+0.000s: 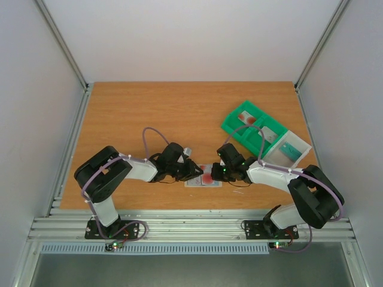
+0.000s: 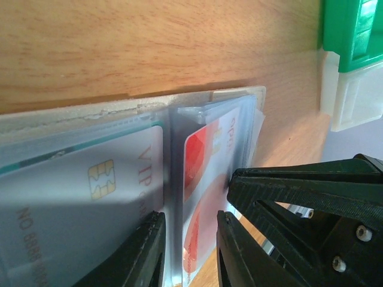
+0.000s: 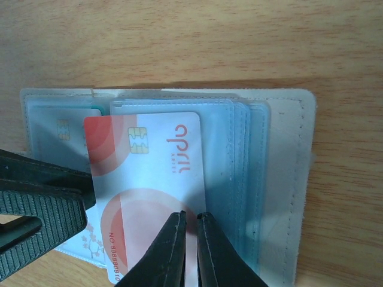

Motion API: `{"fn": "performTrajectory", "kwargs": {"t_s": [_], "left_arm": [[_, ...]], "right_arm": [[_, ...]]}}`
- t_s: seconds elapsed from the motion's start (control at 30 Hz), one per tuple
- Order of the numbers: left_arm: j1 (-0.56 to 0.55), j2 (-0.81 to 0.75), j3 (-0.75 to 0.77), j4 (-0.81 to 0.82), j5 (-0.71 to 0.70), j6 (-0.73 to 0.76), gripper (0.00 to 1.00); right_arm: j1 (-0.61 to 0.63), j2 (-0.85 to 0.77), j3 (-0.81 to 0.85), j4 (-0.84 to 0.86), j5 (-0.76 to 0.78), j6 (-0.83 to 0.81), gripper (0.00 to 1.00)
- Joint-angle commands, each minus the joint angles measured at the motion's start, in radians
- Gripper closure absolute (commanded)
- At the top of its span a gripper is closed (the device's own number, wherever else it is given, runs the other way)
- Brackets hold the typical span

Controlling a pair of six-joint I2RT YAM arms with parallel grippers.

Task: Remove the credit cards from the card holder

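You've got the card holder (image 3: 287, 179) lying open and flat on the table (image 1: 149, 113), near its front edge, right btwn the two grippers.

R gripper (image 3: 191, 254): fingers nearly pressed together, pinching the near edge of the red-and-white card (image 3: 149, 173) close to one corner. That card lies on top of the stacked clear sleeves (image 3: 239, 155), chip side up. It's partly out, w/ its side sticking past the sleeves toward the centre fold.

L gripper (image 2: 188, 257): fingers apart, gripping nothing. They come down on the holder either side of the centre fold. One is over the pocket w/ the teal-edged VIP card (image 2: 90, 197), the other over the red card's side. Can't tell how hard they press.

In the way: in the R wrist view a ribbed L finger (image 3: 54, 185) sits at the red card's edge opposite the R gripper's pinch, touching or just overlapping it. So both tools crowd the same card, tips very near each other.

Around: green tray (image 1: 242, 128) sits well apart toward the far R of the table, w/ a white bin (image 1: 299, 143) against it. There's a red thing in one tray compartment and a teal thing in the bin, both too small to ID.
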Motion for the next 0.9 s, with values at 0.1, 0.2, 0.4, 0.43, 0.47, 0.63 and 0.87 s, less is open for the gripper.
{"fn": "performTrajectory", "kwargs": {"t_s": [0.1,0.2,0.4,0.43,0.47,0.63,0.87], "left_arm": [[-0.004,0.037,0.010,0.060,-0.008,-0.022,0.79],[-0.005,0.044,0.016,0.065,-0.004,-0.027,0.82],[-0.005,0.044,0.017,0.074,-0.003,-0.033,0.89],[-0.005,0.044,0.017,0.079,0.000,-0.035,0.90],[-0.005,0.045,0.015,0.086,0.002,-0.036,0.92],[-0.005,0.064,0.020,0.112,0.020,-0.041,0.94],[-0.006,0.062,-0.002,0.155,0.014,-0.064,1.00]], "right_arm": [[0.000,0.007,-0.015,0.011,0.017,0.014,0.91],[0.000,0.008,-0.016,0.012,0.017,0.014,0.91],[0.000,0.007,-0.017,0.013,0.016,0.016,0.91],[-0.001,0.008,-0.018,0.013,0.016,0.016,0.91],[0.000,0.007,-0.019,0.013,0.015,0.016,0.91],[0.000,0.013,-0.016,0.015,0.008,0.015,0.91],[0.000,0.006,-0.020,0.013,0.013,0.016,0.91]]}}
